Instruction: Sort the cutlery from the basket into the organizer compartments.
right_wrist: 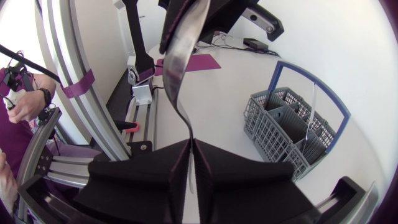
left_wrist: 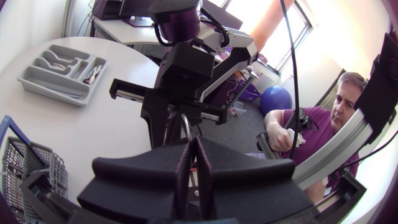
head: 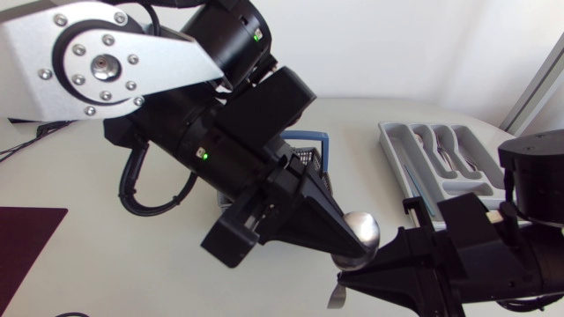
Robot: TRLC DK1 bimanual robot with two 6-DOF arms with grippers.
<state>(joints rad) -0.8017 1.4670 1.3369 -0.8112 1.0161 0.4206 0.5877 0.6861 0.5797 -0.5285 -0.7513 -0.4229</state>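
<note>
Handing a polished steel spoon (head: pixel 361 232) from one arm to the other, by the look of it, above the white round table (head: pixel 106 255). Hangs in mid-air between the two matte black grippers, round bowl toward the left arm, slim handle running on toward the right. Sits pinched at the bowl end in the left gripper (left_wrist: pixel 194 144), wedge fingers drawn together to a hairline gap with only the thin metal between them. Passes further along through the right gripper (right_wrist: pixel 190 144), likewise closed to a sliver on the narrow shaft, with a short stub of handle poking out past it in the head view. Lies apart from both ends of the job: the grey mesh plastic basket (right_wrist: pixel 292 127) with its blue hoop handle, partly hidden under the left arm in the head view, and the pale grey moulded organizer tray (head: pixel 389 134) out beyond the right arm, a few pieces of cutlery lying in its long slots. Reads as mid-transfer, with the sorting not yet done for this piece. Calls next for opening the left fingers and backing them clear without tugging the spoon askew, then for swinging the right arm over the tray and lowering into whichever slot takes spoons; cannot tell from here which one that is.
</note>
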